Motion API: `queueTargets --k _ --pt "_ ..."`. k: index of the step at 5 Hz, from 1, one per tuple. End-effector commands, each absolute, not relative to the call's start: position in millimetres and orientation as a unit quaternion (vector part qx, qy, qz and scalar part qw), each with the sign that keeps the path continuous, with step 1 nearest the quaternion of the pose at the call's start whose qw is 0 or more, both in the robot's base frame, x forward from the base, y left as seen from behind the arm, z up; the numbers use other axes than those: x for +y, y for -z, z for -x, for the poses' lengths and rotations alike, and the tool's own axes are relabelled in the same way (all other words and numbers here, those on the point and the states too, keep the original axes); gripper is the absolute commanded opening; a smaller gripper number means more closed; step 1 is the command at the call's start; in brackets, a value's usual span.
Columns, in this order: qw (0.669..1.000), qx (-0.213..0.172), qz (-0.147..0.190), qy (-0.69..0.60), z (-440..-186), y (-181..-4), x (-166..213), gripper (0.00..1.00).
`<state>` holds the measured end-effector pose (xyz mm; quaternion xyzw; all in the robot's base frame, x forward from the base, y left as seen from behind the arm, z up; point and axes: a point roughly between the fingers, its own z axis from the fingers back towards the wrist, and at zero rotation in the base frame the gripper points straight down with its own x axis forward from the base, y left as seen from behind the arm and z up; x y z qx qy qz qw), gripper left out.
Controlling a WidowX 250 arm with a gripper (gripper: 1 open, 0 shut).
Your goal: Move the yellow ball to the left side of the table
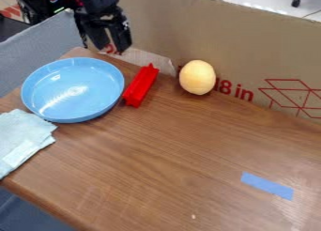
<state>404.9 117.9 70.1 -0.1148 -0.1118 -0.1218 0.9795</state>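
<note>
Brown tabletop: the wood-grain table carried every item, with a cardboard wall standing along its far edge.
Yellow ball: the yellow ball sat near the far edge, right of centre, close against the cardboard wall and just right of the red block.
Gripper: the gripper hung over the far left, above the blue bowl's far rim, its dark jaws spread apart and empty, well apart from the ball.
Between them: the red block lay lengthwise between bowl and ball, near the bowl's right rim.
Blue bowl: the blue bowl stood empty at the left.
Cloth: a pale cloth lay at the near left edge.
Tape: a blue tape strip was stuck near the right front.
Writing: red print read "8 in" beside the ball, beside a red box outline; other print was partly hidden.
</note>
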Motion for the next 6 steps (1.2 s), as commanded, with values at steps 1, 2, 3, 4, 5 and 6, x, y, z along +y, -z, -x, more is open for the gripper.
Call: queueTargets --k 1,2,3,4,5,6 --pt "0.972 -0.143 0.104 0.154 -409.6 -99.3 107.8 1.00" --pt "0.972 -0.143 0.104 0.152 -402.5 -92.2 108.7 1.00" --pt "0.967 -0.154 0.100 0.177 -401.9 -102.6 103.5 1.00" --pt "0.963 -0.166 0.110 0.184 -400.3 -118.3 94.9 1.00" --pt "0.961 -0.167 0.116 0.187 -386.0 -106.9 92.8 1.00" --pt "0.957 -0.168 0.123 0.202 -389.8 -100.8 85.1 1.00"
